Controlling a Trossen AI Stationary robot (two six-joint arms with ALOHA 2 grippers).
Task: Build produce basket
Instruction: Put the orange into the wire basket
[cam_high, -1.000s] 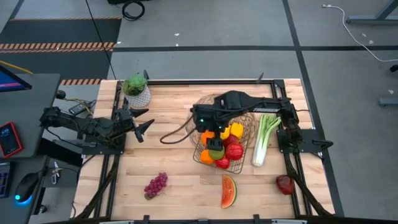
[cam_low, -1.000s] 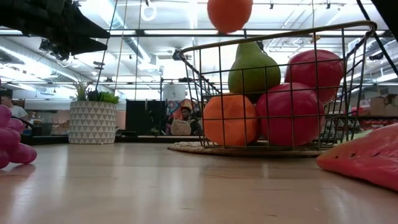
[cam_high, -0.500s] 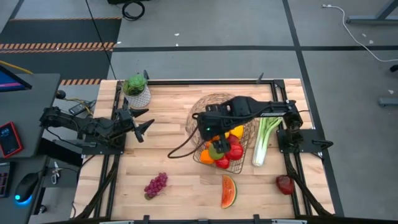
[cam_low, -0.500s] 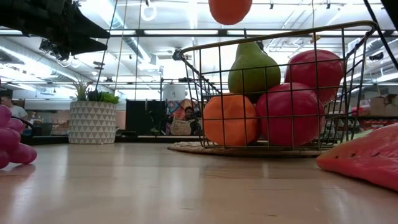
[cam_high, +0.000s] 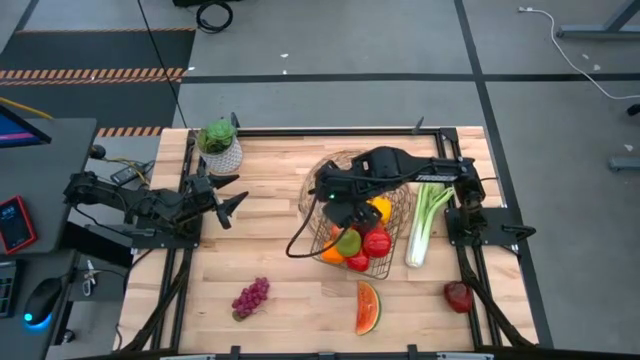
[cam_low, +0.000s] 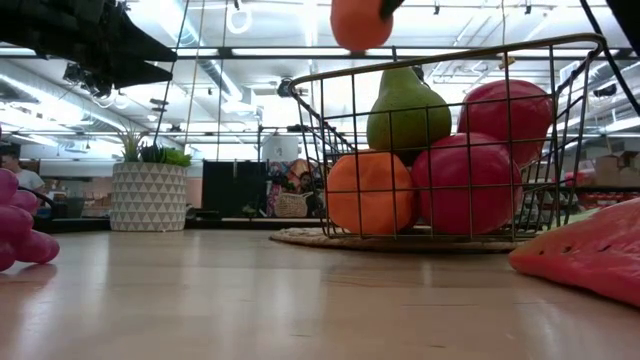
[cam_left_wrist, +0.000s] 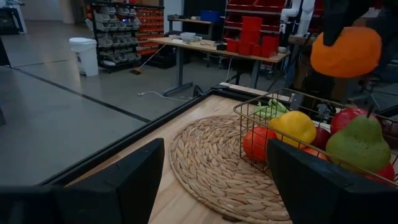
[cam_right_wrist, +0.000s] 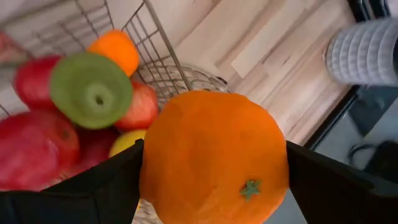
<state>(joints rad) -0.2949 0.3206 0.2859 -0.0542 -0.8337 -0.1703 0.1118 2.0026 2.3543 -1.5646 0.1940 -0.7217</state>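
Two dark, jointed arms trailing black cables, with blunt dark jaws.

Overhead and table-level cameras plus 2 wrist cameras share the basket (cam_high: 357, 225).

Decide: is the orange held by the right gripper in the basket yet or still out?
Out. The orange sits between the right gripper fingers, above the basket rim.

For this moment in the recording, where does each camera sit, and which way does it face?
High: overhead, straight down; both arms, basket.
Low: table height, level across; basket, left gripper.
Left wrist: on the parked left arm, facing the basket; own fingers.
Right wrist: above the basket; right end effector holding the orange.
Shared: the basket shows in all four.
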